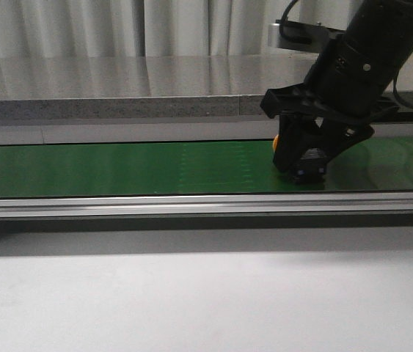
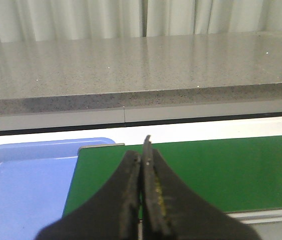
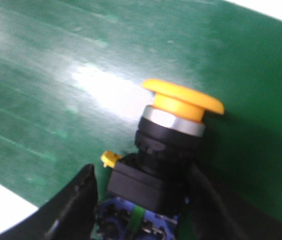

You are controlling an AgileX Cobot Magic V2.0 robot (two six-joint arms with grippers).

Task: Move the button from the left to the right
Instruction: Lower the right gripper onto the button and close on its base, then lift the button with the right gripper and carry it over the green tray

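The button (image 3: 173,145) has a round yellow head, a silver collar, a dark cube-shaped body and a blue base with a green mark. It sits tilted between the fingers of my right gripper (image 3: 142,172), which is shut on its lower body, low over the green belt (image 3: 55,75). In the front view the right gripper (image 1: 306,158) is at the right part of the belt (image 1: 133,169), and the yellow head (image 1: 276,141) peeks out on its left. My left gripper (image 2: 142,152) is shut and empty in front of the belt, pointing level toward its left end.
A blue tray (image 2: 25,180) lies beside the belt's left end (image 2: 221,170). A grey stone ledge (image 1: 118,108) runs behind the belt, with curtains beyond. A metal rail (image 1: 191,205) borders the belt's near side, and a white table surface (image 1: 191,293) lies in front.
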